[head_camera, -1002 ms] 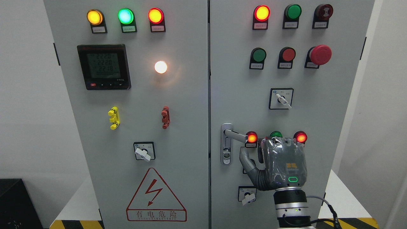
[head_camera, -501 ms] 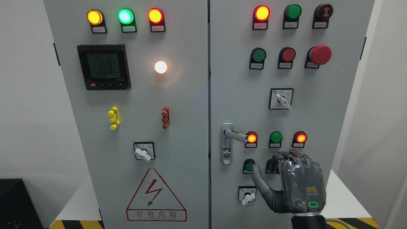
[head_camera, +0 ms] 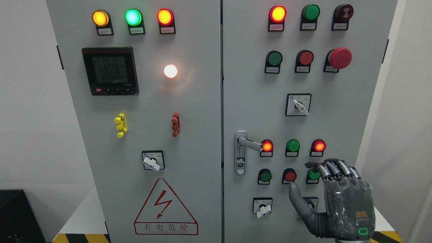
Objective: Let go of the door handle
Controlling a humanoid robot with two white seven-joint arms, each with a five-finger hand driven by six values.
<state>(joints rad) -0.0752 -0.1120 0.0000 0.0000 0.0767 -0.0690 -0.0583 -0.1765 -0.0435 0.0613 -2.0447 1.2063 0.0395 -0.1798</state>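
Note:
A silver door handle (head_camera: 249,144) sticks out from its lock plate (head_camera: 240,153) at the left edge of the right cabinet door, with its lever pointing right. My right hand (head_camera: 337,199) hangs at the lower right, well below and to the right of the handle, touching nothing. Its fingers (head_camera: 332,167) are loosely bent with the thumb (head_camera: 297,199) out to the left, and it holds nothing. The left arm is out of view.
The grey cabinet (head_camera: 216,101) has two doors with lit indicator lamps, push buttons, rotary switches (head_camera: 298,105) and a red emergency stop (head_camera: 340,58). A meter display (head_camera: 110,71) and a warning triangle (head_camera: 165,207) are on the left door. White walls flank both sides.
My right hand has come off the handle's end and moved to the right, its fingers opening. The handle lever is now fully exposed.

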